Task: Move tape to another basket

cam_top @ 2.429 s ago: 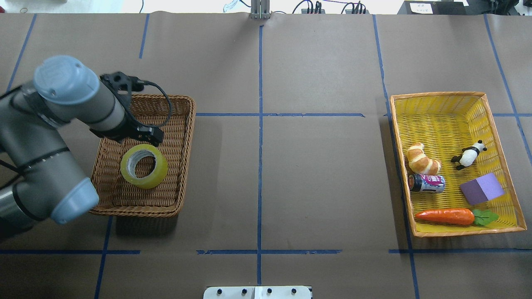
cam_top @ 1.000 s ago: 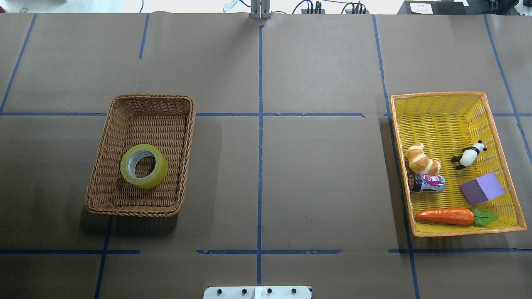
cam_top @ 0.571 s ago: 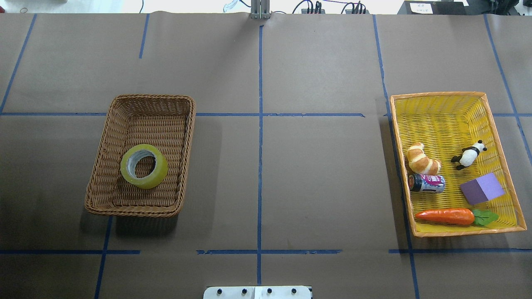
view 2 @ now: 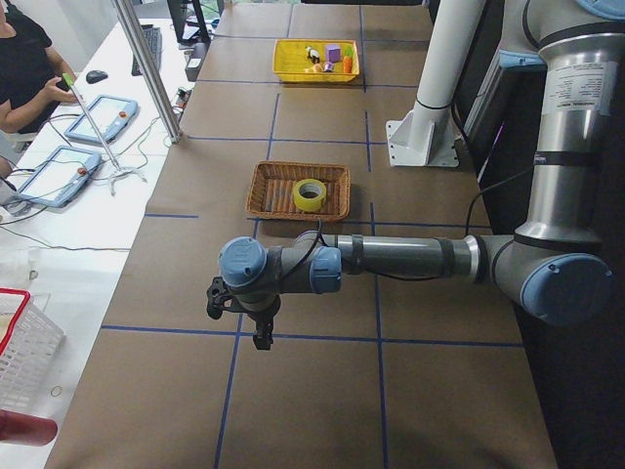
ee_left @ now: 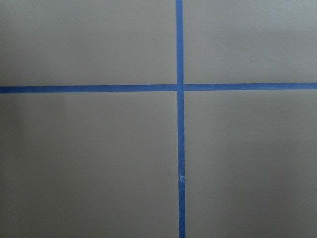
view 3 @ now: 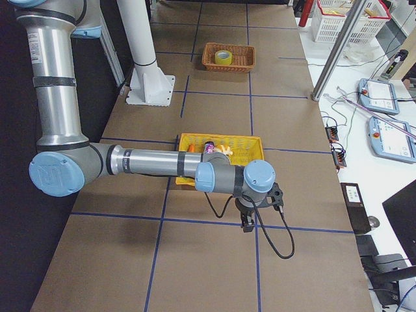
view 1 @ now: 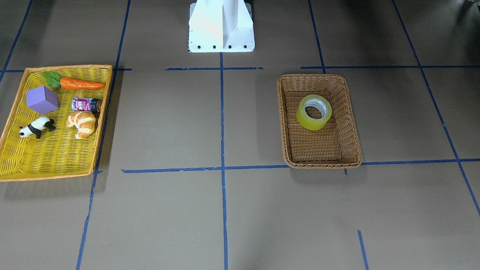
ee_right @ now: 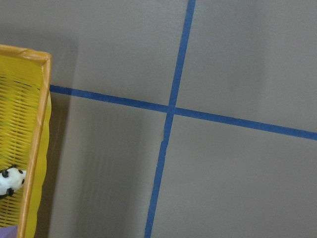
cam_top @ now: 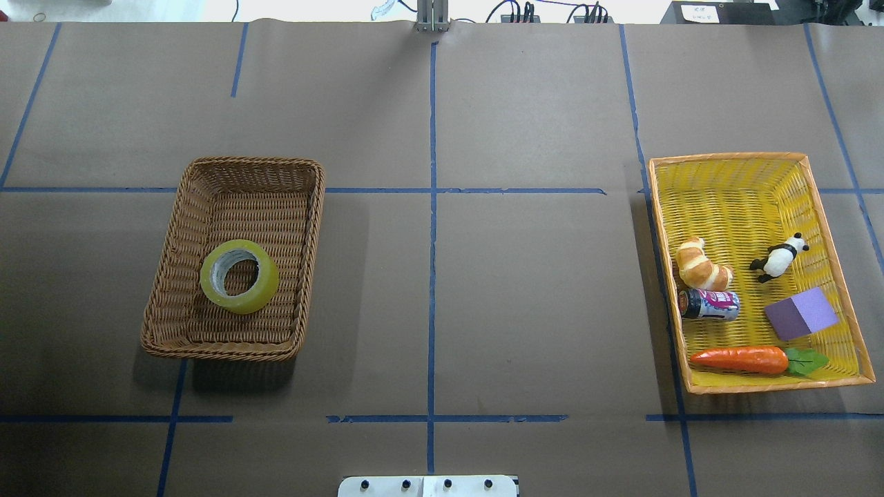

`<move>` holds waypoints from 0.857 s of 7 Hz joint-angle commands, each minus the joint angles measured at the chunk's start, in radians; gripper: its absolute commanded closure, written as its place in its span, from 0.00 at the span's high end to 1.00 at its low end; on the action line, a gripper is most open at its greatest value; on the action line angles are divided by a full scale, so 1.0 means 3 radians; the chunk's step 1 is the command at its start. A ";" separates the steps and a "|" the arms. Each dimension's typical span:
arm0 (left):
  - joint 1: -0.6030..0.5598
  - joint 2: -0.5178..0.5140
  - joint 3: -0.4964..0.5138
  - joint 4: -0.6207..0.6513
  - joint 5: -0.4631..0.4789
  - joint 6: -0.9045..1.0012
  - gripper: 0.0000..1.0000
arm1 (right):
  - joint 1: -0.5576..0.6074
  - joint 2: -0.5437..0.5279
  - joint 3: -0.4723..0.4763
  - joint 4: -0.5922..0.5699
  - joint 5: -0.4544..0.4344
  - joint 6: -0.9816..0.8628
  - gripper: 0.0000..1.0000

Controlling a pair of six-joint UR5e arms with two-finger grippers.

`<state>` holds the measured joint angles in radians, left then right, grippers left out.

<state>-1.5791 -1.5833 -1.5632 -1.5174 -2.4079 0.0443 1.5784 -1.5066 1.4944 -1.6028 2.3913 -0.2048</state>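
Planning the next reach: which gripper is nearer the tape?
Left. The left gripper hangs just beyond the basket holding the tape; the right gripper hangs past the yellow tray at the opposite end.

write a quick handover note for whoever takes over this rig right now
Left gripper: over bare table, away from the basket; open or shut cannot be told.
Right gripper: over bare table beside the yellow tray; cannot be told either.
Tape: lies flat inside the brown wicker basket, nothing holding it.
Done: the tape appears delivered.
Left: probably nothing but a check.
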 commanded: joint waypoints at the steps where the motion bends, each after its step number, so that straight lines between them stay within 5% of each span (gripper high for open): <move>1: -0.0008 0.0011 0.0005 -0.0004 0.0019 0.0000 1.00 | 0.0005 -0.0010 -0.0072 -0.0006 0.0016 0.0018 1.00; 6: -0.0008 0.0016 0.0011 -0.0030 0.0014 0.0000 1.00 | 0.0184 0.0097 -0.0124 0.0009 0.0036 0.0257 1.00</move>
<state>-1.5815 -1.5785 -1.5601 -1.5256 -2.4037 0.0445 1.6233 -1.4939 1.4526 -1.6010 2.4026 -0.1614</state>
